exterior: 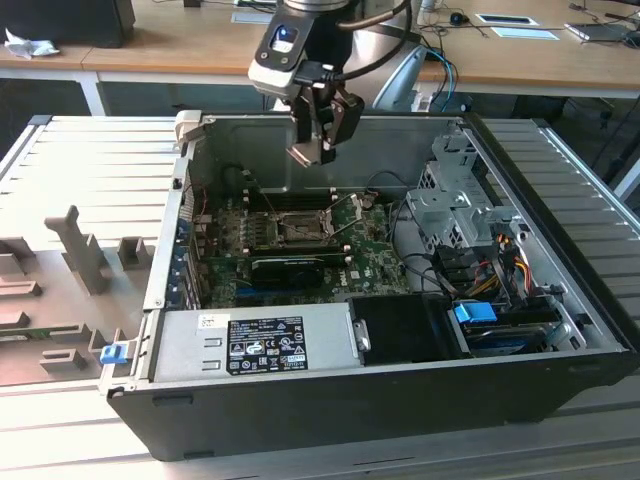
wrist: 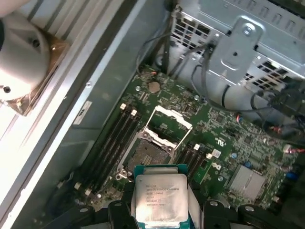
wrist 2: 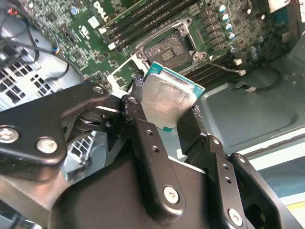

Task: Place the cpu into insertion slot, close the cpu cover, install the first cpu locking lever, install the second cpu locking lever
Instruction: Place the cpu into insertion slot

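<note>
My gripper [exterior: 318, 128] hangs above the open computer case, shut on the cpu [exterior: 306, 152]. In both wrist views the cpu [wrist 2: 166, 98] [wrist: 158, 200] is a silver-topped square chip with a teal edge, clamped between the black fingers [wrist 2: 143, 129]. The insertion slot [wrist: 150, 153] [wrist 2: 171, 49] lies below on the green motherboard [exterior: 375, 245], dark and bare inside its metal rim. The cpu cover [wrist: 172, 118] stands tilted up and open at the slot's far side. In the exterior view the slot [exterior: 295, 228] sits below the gripper and well apart from it.
A grey power supply [exterior: 255, 340] fills the case front. A metal drive cage [exterior: 450, 200] and bundled cables [exterior: 495, 265] crowd the exterior view's right. Long black memory slots [wrist: 112, 143] flank the socket. Grey fixtures [exterior: 80, 250] stand on the slatted table outside the case.
</note>
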`<act>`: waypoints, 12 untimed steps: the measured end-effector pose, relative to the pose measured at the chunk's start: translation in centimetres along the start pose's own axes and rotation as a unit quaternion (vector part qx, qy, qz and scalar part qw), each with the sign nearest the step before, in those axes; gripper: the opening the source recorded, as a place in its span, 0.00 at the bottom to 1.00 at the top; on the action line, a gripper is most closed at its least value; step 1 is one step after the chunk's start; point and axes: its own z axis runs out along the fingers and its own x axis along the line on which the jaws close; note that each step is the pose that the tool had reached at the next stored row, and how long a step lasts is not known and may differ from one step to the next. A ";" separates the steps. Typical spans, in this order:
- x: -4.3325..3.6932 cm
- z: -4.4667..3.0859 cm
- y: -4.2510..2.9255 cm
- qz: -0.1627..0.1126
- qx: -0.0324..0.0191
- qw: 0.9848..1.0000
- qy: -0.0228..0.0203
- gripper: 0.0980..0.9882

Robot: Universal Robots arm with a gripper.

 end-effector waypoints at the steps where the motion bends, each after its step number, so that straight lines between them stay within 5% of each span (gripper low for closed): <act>1: 0.00 0.12 -0.01 0.010 0.000 1.000 -0.001 0.48; 7: -0.02 0.96 -0.08 0.069 -0.002 0.998 -0.006 0.48; 12: -0.04 1.66 -0.14 0.122 -0.003 0.992 -0.010 0.48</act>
